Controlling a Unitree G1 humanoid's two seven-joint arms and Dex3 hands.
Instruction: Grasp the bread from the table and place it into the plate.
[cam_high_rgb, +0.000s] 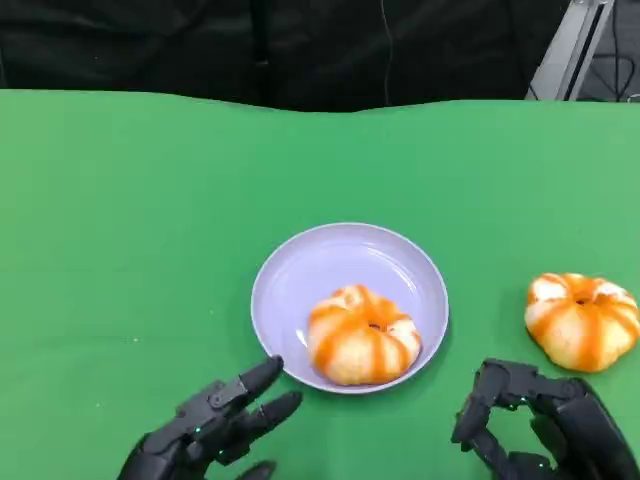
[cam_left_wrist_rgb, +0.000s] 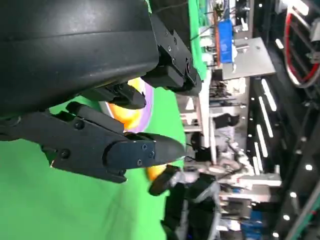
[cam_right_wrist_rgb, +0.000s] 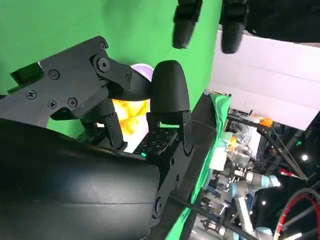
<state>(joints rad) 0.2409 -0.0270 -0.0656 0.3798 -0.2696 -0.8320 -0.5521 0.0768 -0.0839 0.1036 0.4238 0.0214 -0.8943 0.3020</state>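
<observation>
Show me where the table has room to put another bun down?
Plenty of bare green table lies left of the plate and behind it, up to the far edge. Inside the plate, the far half is free; one bun fills the near part. It is crowded on the right, around the second bun and the right hand.

Head view: looking down from above at the green table (cam_high_rgb: 120, 250). Wrist views: close behind each hand, turned sideways. Shared by all three: the lavender plate (cam_high_rgb: 300, 270).
</observation>
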